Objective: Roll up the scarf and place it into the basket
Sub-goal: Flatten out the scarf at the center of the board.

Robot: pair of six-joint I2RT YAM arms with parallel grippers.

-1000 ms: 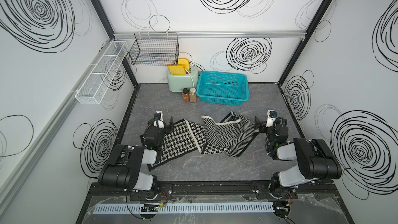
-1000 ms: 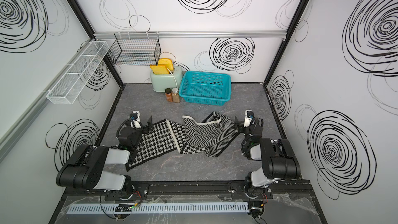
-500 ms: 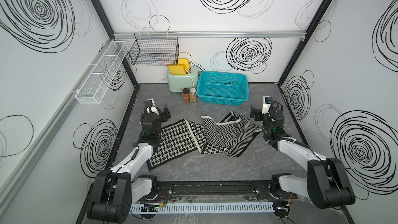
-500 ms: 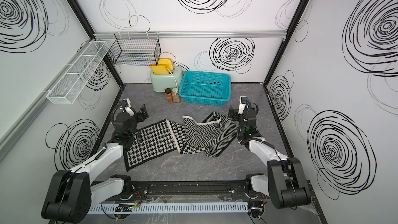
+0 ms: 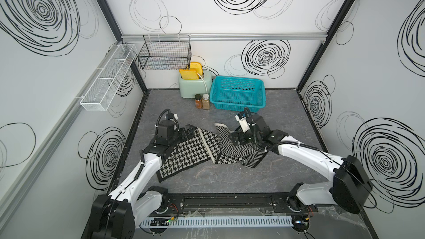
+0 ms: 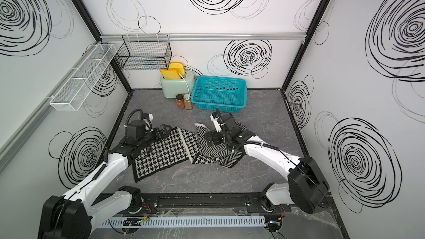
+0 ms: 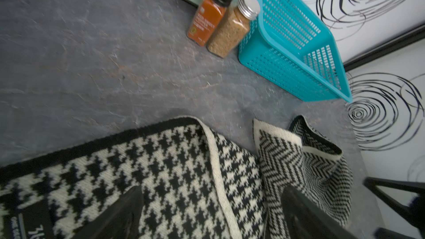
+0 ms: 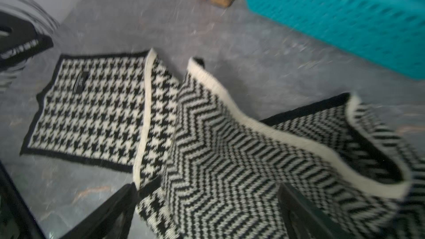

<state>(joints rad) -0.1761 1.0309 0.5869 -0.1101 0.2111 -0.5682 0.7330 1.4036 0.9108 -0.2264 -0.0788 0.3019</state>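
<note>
Grey stone-look table [image 5: 207, 180] sits under me, with white walls full of black swirls all around. The long black-and-white knitted scarf [image 5: 190, 152] lies spread out in the middle of it, not rolled yet. Its checked end is on the left and its zigzag end is on the right, with a twist where they meet. The turquoise plastic basket with little holes [image 5: 236, 106] stands at the far side, right of the mint-green toaster [image 5: 195, 87] and two small spice jars [image 5: 202, 101]. It looks empty. The scarf is near it but not touching.

My left gripper [image 5: 186, 132] hangs just over the far left corner of the checked end. My right gripper [image 5: 236, 137] hangs over the zigzag end. Both have their jaws wide apart and hold nothing.

I think the job is only starting. To do it well, I should first pull the twist flat so the scarf is one straight strip. Then I should pinch one short end and roll it evenly, keeping the edges lined up. A bumpy fold could make the roll go crooked.

Both top views show my two arms and the whole way to the basket. My left wrist view shows up close how the white edge [image 7: 212, 157] curls up at the twist. My right wrist view is blurry, but it shows a small black label [image 8: 79, 86] on the checked end that I cannot find from above.
</note>
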